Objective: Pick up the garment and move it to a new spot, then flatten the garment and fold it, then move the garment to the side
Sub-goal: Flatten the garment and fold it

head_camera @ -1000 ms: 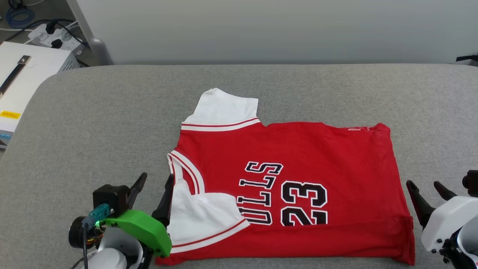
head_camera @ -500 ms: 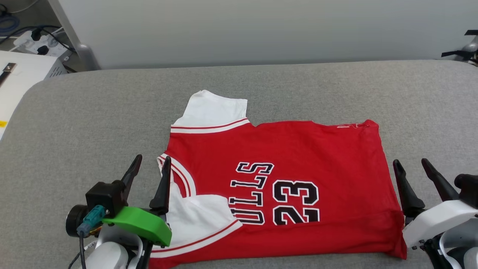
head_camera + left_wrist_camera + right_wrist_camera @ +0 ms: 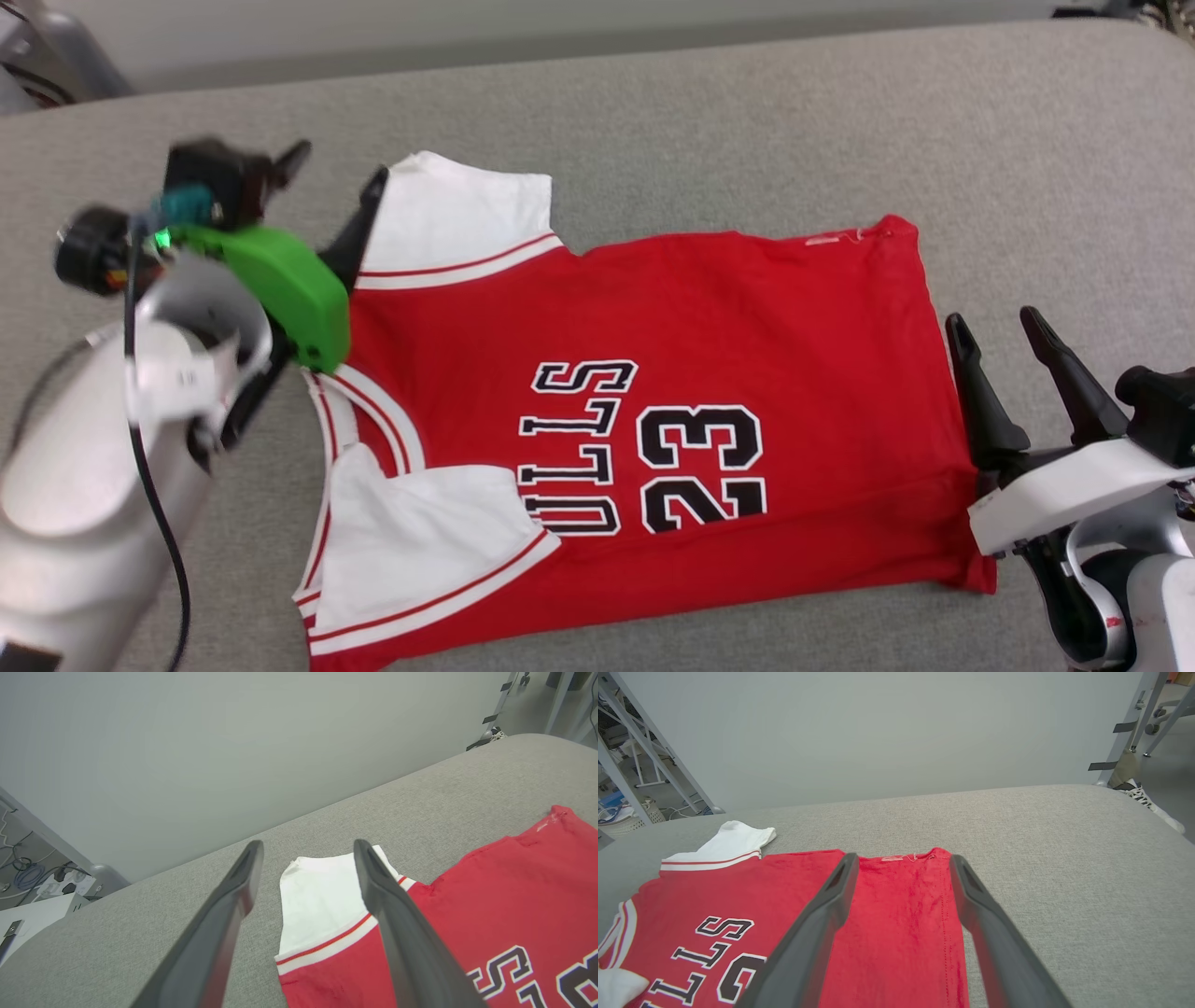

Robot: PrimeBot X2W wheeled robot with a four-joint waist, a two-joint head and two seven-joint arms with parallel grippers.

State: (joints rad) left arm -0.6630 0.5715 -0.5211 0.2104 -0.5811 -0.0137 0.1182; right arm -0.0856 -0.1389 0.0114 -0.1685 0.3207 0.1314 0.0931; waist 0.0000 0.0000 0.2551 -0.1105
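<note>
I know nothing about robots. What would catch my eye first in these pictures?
A red jersey with a black 23 lies spread on the grey surface, middle of the head view. The left gripper, ahead of a vivid green part, hovers open at its far white sleeve; the right gripper stands open beside the hem.

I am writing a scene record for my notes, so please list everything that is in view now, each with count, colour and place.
jersey: one, red with white sleeves and black lettering, spread front-up on the middle of the table
table: one, grey cloth top, under the jersey
wall: one, pale grey, behind the table
power strip: one, white, low beside the table's corner in the left wrist view
shoe: one, white with black stripes, on the floor past the table's far right corner
left hand: one, dark fingers, open, at the far white sleeve
right hand: one, dark fingers, open, at the jersey's hem edge
</note>
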